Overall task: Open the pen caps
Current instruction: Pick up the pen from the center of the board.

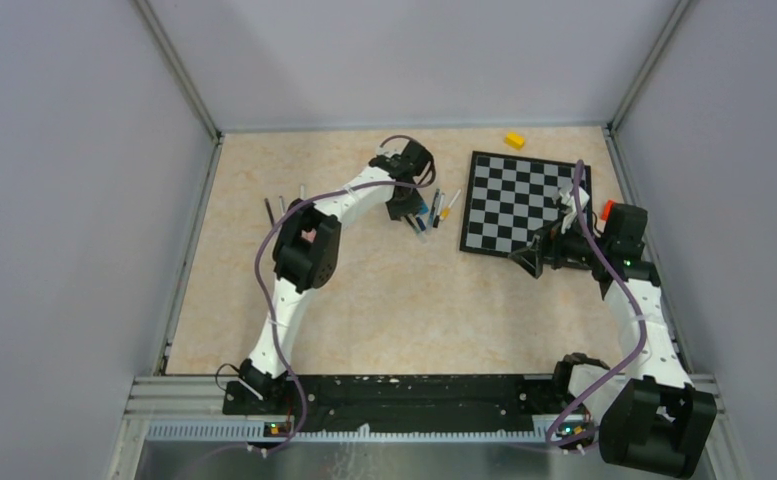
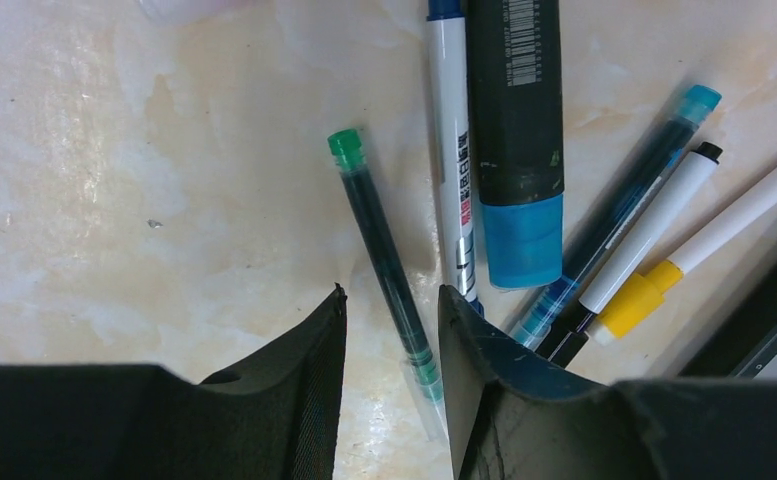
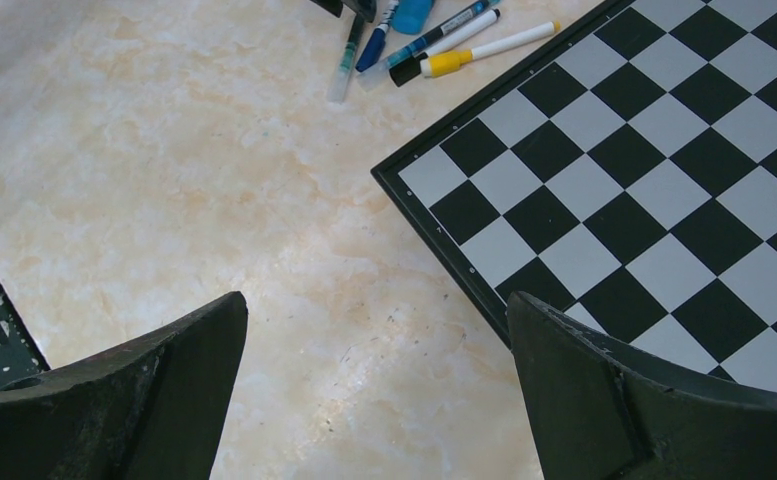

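Pen caps (image 2: 632,305) sit on a small cluster of pens lying on the table (image 1: 384,320), just left of the chessboard's left edge. That table is a pale marbled surface between grey walls. The chessboard (image 1: 529,200) lies flat on its right half. The left arm (image 1: 309,245) stretches out over the cluster, and the right arm (image 1: 649,320) bends over the board's near right side.

The right gripper (image 3: 376,300) hangs above the board's edge and bare table, its fingers spread wide with nothing between them. The left gripper (image 2: 392,295) is down at the cluster with its fingers part-way apart, one on each side of the green pen (image 2: 379,240). Table shows between that pen and each finger, so nothing is clamped.

A fat black highlighter (image 2: 514,100) lies to the right of the green pen, with a blue cap (image 2: 524,250) on its near end. A white lettered pen (image 2: 452,150) lies between the two, against the highlighter. Further right, fanned out, are a teal pen (image 2: 644,170), a white pen with a black end (image 2: 664,215), and another white pen (image 2: 754,205) wearing a yellow cap. The green pen's near end sits inside a clear cap (image 2: 426,400), right between the left fingers.

A few thin pens (image 1: 282,208) lie well apart on the table's left side. A yellow block (image 1: 515,139) rests beyond the board's far edge.
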Controlling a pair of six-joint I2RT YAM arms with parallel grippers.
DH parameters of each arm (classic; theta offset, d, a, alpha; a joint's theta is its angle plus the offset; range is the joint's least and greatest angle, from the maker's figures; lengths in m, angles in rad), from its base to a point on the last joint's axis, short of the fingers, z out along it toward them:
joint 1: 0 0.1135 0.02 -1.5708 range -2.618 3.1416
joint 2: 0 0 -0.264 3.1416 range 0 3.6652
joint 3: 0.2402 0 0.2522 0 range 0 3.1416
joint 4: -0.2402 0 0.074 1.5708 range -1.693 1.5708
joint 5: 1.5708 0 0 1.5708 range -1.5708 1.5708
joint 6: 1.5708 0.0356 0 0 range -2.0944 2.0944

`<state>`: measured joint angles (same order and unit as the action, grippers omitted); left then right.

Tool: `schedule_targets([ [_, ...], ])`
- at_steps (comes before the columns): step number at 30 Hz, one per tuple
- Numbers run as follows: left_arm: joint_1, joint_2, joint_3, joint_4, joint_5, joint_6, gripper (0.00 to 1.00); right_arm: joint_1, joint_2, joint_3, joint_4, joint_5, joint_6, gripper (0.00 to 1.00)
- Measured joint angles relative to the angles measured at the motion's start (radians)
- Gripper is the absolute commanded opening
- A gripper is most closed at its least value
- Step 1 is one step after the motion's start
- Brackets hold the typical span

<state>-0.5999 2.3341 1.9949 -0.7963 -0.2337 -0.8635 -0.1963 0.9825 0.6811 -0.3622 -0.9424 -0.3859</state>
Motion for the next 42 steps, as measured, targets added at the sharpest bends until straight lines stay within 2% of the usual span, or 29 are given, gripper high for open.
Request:
schedule_targets([
  [5, -0.004, 0.02, 0.016, -0.006, 0.001, 0.015, 0.42, 0.001, 0.0, 0.0, -0.002, 0.002, -0.003, 0.99],
  [8, -0.005, 0.029, 0.026, -0.019, 0.001, 0.025, 0.36, 0.004, 0.0, 0.0, -0.002, 0.003, -0.006, 0.99],
  [12, -0.005, 0.033, 0.031, -0.027, 0.0, 0.037, 0.35, 0.004, -0.001, 0.0, -0.002, 0.005, -0.006, 0.99],
  [17, -0.005, 0.032, 0.023, -0.03, -0.008, 0.061, 0.27, 0.005, -0.002, 0.0, -0.002, 0.006, -0.006, 0.99],
  [31, -0.01, -0.124, -0.247, -0.003, -0.129, 0.166, 0.08, 0.013, -0.009, 0.001, -0.004, 0.007, -0.007, 0.99],
  [33, -0.01, -0.163, -0.313, 0.011, -0.14, 0.188, 0.09, 0.013, -0.011, 0.001, -0.004, 0.007, -0.007, 0.99],
  [36, -0.01, -0.201, -0.378, 0.043, -0.147, 0.232, 0.18, 0.013, -0.013, 0.001, -0.004, 0.007, -0.007, 0.99],
  [42, -0.011, -0.225, -0.424, 0.091, -0.158, 0.297, 0.23, 0.013, -0.013, 0.001, -0.004, 0.007, -0.007, 0.99],
])
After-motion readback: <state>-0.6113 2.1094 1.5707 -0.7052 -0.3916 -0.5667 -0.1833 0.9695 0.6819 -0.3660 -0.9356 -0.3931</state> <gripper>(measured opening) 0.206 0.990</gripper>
